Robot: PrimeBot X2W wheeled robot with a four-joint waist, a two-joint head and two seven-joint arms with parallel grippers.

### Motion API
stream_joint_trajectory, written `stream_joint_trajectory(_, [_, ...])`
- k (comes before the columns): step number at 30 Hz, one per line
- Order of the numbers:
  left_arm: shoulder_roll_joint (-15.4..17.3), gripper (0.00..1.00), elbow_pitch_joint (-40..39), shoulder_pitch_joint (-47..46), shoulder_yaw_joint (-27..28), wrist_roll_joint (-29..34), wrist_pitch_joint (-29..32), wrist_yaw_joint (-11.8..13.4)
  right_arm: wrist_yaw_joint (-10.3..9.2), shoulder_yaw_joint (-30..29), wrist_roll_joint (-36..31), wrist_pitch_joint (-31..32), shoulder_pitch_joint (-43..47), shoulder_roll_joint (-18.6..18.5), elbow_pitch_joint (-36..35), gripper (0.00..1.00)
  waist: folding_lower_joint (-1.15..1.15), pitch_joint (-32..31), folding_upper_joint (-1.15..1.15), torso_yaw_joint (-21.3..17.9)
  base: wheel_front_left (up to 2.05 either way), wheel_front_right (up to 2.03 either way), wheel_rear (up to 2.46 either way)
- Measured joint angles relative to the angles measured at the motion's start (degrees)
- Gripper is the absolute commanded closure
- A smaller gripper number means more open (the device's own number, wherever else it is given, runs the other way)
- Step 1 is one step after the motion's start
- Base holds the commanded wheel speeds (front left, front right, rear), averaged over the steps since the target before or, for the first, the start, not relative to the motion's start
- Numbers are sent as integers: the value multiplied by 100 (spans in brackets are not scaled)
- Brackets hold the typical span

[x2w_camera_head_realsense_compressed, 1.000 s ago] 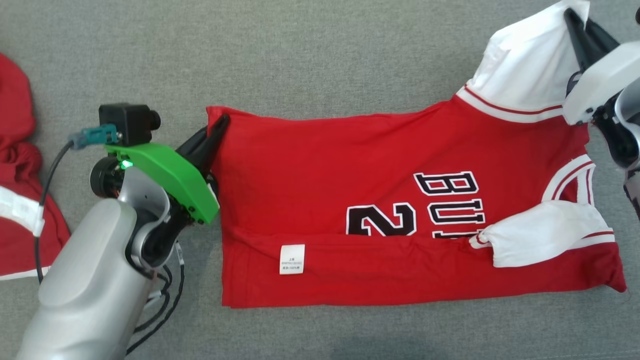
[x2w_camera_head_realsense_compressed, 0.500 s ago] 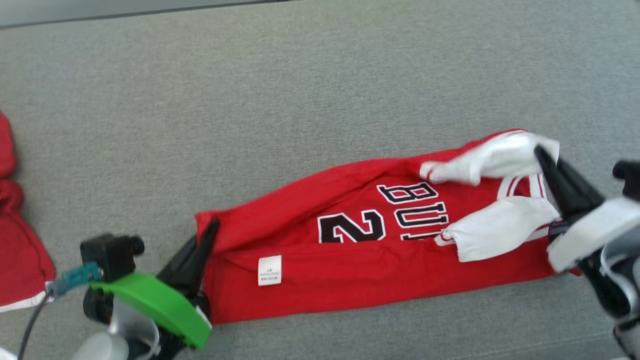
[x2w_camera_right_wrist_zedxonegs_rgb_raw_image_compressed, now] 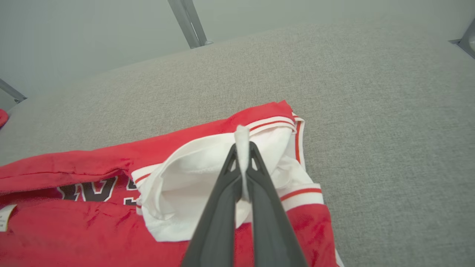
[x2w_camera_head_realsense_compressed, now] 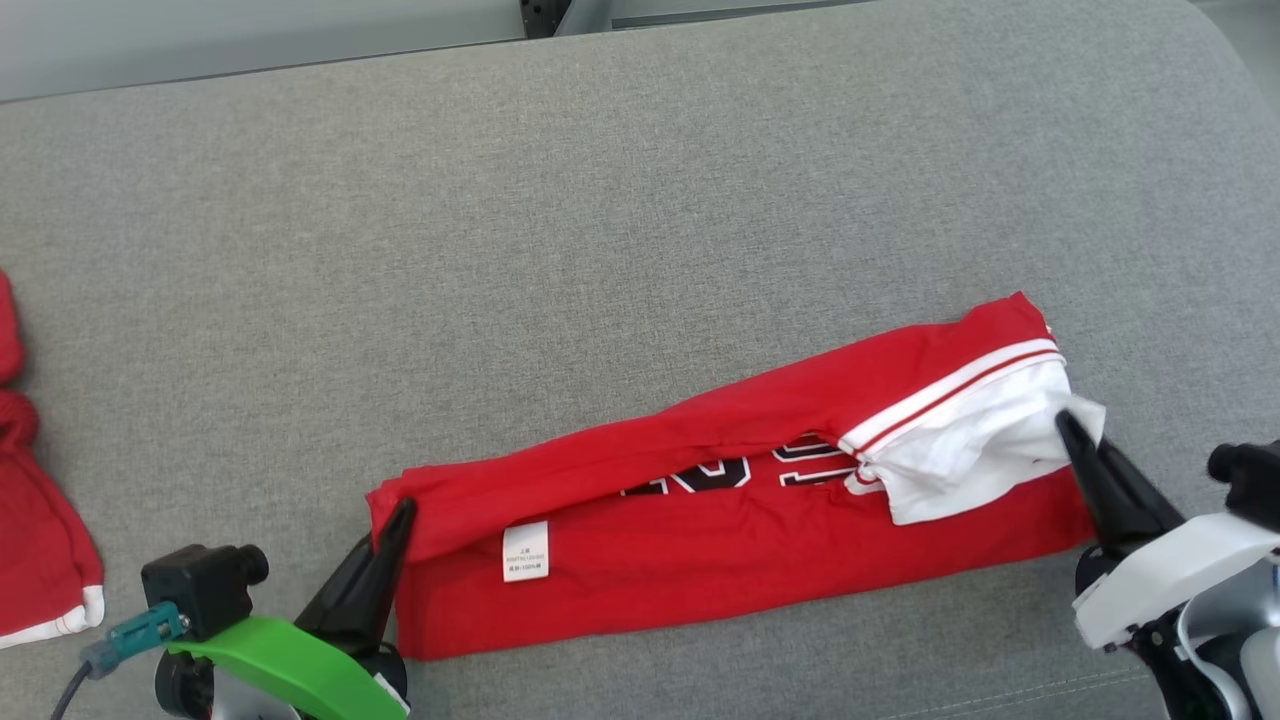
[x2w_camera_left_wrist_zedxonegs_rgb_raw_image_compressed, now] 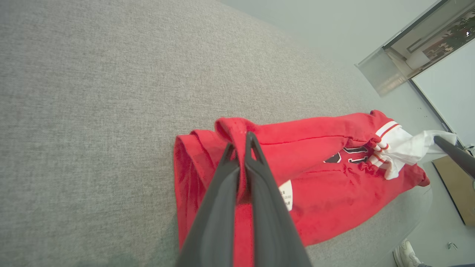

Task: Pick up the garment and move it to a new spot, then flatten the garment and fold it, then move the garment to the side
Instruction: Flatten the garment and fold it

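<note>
Holding garment (x2w_camera_head_realsense_compressed: 700, 500) taut so I fold straight | left tool (x2w_camera_head_realsense_compressed: 402, 508) clenched on hem (x2w_camera_left_wrist_zedxonegs_rgb_raw_image_compressed: 232, 128) | right tool (x2w_camera_head_realsense_compressed: 1063, 422) clenched on white sleeve (x2w_camera_right_wrist_zedxonegs_rgb_raw_image_compressed: 185, 174)

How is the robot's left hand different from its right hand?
The left hand, with two long dark fingers, sits on a green plastic mount; the right hand sits on a white plastic mount. The left hand pinches the all-red end of the red-and-white basketball jersey; the right hand pinches its white cloth at the other end. Both are shut on that same jersey, which lies on the grey fabric cushion.
</note>
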Motion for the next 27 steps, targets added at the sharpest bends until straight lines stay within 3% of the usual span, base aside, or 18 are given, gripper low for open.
stream_joint_trajectory(4, [-42,100,355,-3,-77,4,-158,-218,0,109,-47,113,96,73,231,100,0,-30,0,11,0,0,0])
stream_joint_trajectory(5, [-86,80,482,-2,-109,2,-185,-261,0,159,-116,114,95,74,355,89,0,-38,0,9,0,0,0])
stream_joint_trajectory(6, [-120,52,594,-3,-158,5,-189,-303,0,211,-177,141,95,69,468,59,0,-48,0,9,0,0,0])
stream_joint_trajectory(7, [-135,2,716,-6,-233,59,-190,-358,-1,290,-231,170,96,41,578,29,0,-61,0,12,0,0,0])
stream_joint_trajectory(8, [-186,0,924,-4,-354,109,-201,-441,0,338,-341,164,96,4,706,0,0,-89,0,26,0,0,0])
stream_joint_trajectory(10, [-231,0,1077,3,-394,157,-294,-465,0,321,-368,193,101,-85,742,0,0,-122,0,37,0,0,0])
stream_joint_trajectory(15, [-297,0,1241,213,-259,409,-910,-233,0,-108,-205,379,300,-255,358,0,0,-278,0,60,0,0,0])
stream_joint_trajectory(19, [-400,0,1134,441,-37,845,-1296,93,0,-612,-164,505,343,-282,-55,0,0,-424,0,74,0,0,0])
stream_joint_trajectory(22, [-558,0,1062,482,258,1345,-1361,357,0,-649,-336,732,293,-242,-41,0,0,-482,0,112,0,0,0])
stream_joint_trajectory(27, [-1103,0,804,612,777,2184,-1377,298,2,-498,-577,1001,-58,-99,581,0,0,-476,0,244,0,0,0])
